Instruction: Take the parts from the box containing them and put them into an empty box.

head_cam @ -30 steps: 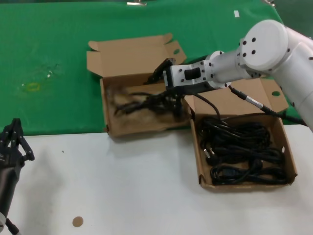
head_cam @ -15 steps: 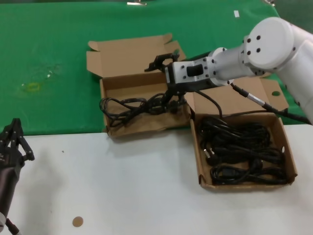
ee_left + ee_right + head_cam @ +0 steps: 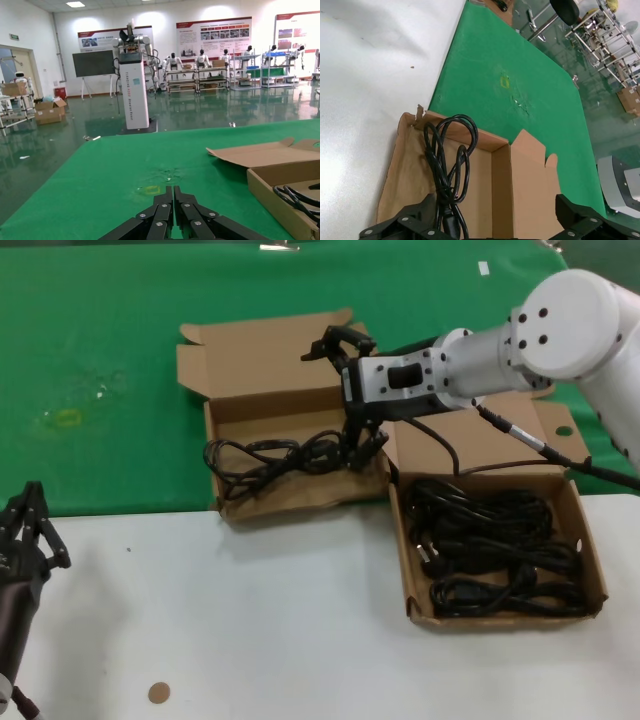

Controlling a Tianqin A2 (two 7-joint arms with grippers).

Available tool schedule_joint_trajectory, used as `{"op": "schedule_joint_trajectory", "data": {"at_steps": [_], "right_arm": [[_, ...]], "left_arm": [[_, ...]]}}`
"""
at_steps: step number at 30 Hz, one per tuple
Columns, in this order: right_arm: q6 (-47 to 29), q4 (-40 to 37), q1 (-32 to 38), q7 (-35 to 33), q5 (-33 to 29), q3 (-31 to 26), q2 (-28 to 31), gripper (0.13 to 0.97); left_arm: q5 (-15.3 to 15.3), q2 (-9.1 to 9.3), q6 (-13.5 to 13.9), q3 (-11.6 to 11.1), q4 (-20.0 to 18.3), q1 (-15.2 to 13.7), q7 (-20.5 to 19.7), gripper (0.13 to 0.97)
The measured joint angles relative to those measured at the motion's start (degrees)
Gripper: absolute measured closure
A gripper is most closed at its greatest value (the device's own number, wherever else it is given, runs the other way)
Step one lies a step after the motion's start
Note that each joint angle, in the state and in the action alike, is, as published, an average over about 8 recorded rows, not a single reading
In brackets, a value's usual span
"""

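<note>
The box with the wavy ragged front wall [image 3: 290, 498] sits left of centre on the green mat, and one black power cord [image 3: 270, 455] lies in it, a loop hanging over its left wall. My right gripper [image 3: 342, 398] hovers open over that box's right end, holding nothing. The right wrist view shows the cord [image 3: 447, 165] on the box floor [image 3: 485, 190] between the spread fingers [image 3: 400, 225]. The box with the straight front wall [image 3: 500, 618] at the right holds several coiled cords [image 3: 495, 540]. My left gripper [image 3: 25, 530] is parked shut at the near left [image 3: 174, 192].
The boxes straddle the edge between the green mat [image 3: 120, 370] and the white table [image 3: 250, 620]. A small brown disc [image 3: 159, 693] lies near the front. The right arm's own cable [image 3: 520, 445] hangs over the full box's lid. The left wrist view shows the ragged box's corner [image 3: 272, 192].
My right gripper has let go of the cord in the ragged-front box, opened wide and lifted up. The cord now lies still in the box. The left arm has not moved.
</note>
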Motion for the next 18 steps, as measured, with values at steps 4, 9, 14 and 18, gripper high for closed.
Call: {"op": "schedule_joint_trajectory", "data": {"at_steps": [4, 9, 14, 18], "right_arm": [[0.10, 0.10, -0.14, 0.04, 0.07, 0.07, 0.01, 0.267], [1.38, 1.01, -1.69, 0.30, 0.86, 0.89, -0.03, 0.199], [4.09, 2.95, -4.97, 0.87, 2.55, 2.63, -0.12, 0.183], [6.71, 4.81, -8.14, 1.42, 4.17, 4.30, -0.20, 0.150]], "left_arm": [[0.00, 0.00, 0.00, 0.00, 0.00, 0.00, 0.00, 0.940], [0.00, 0.00, 0.00, 0.00, 0.00, 0.00, 0.00, 0.915], [0.00, 0.00, 0.00, 0.00, 0.00, 0.00, 0.00, 0.874], [0.00, 0.00, 0.00, 0.00, 0.00, 0.00, 0.00, 0.823]]}}
